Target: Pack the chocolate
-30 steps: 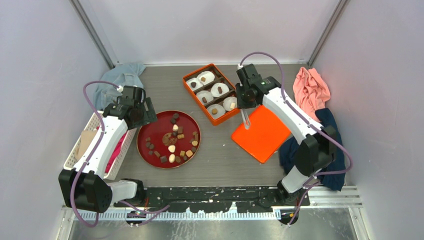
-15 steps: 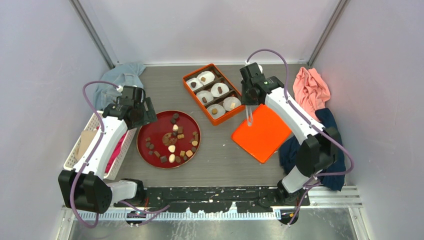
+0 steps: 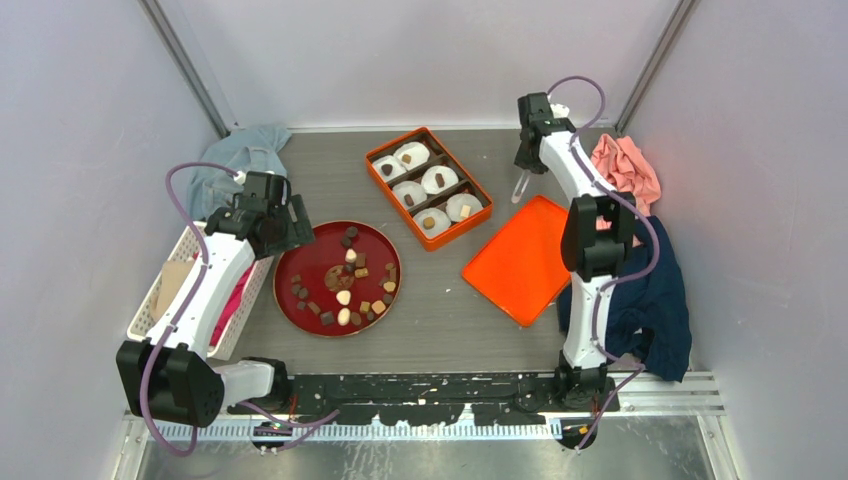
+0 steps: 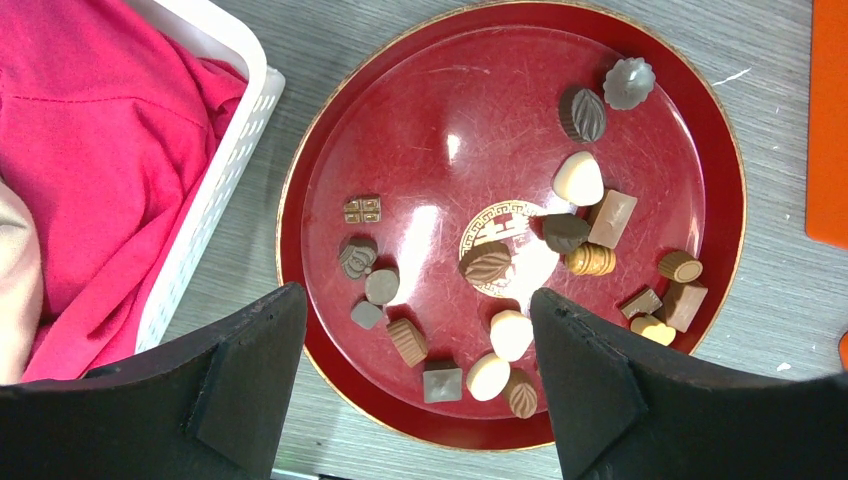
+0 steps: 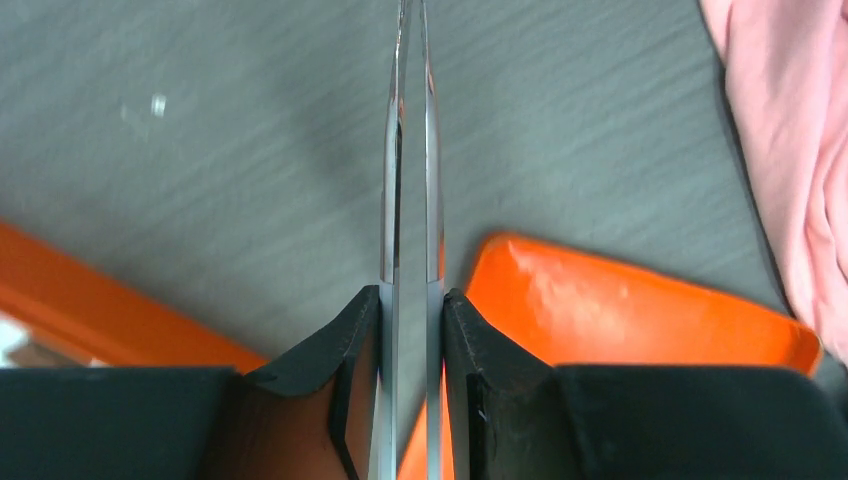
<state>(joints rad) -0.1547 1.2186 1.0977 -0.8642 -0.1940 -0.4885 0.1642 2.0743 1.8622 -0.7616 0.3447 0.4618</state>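
Grey wood-grain tabletop (image 3: 440, 310) fills the floor of a booth with pale lilac walls. Left of centre sits a round red plate (image 4: 440, 110), and most of the chocolate (image 4: 565, 232) lies loose on it: dark, tan and cream pieces, bunched toward its near and right parts. More pieces sit one apiece in the white paper cups (image 3: 440, 179) of an orange box (image 3: 478, 196) at the far middle. The box's orange lid (image 3: 525, 262) lies flat to the right of it.

The left gripper (image 4: 415, 300) hovers above the plate's left rim with its fingers spread wide and nothing between them. Beside it on the left stands a white basket (image 4: 235, 150) holding magenta cloth (image 4: 90, 150).

The right gripper (image 3: 526, 166) is at the far right, pinching a pair of shiny tweezers (image 5: 408, 200) whose blades are squeezed nearly together; they hang over bare table by the lid's far corner. Their tips run out of the wrist view, so whether they carry anything I cannot tell. A pink cloth (image 3: 625, 165) lies just right of that arm.
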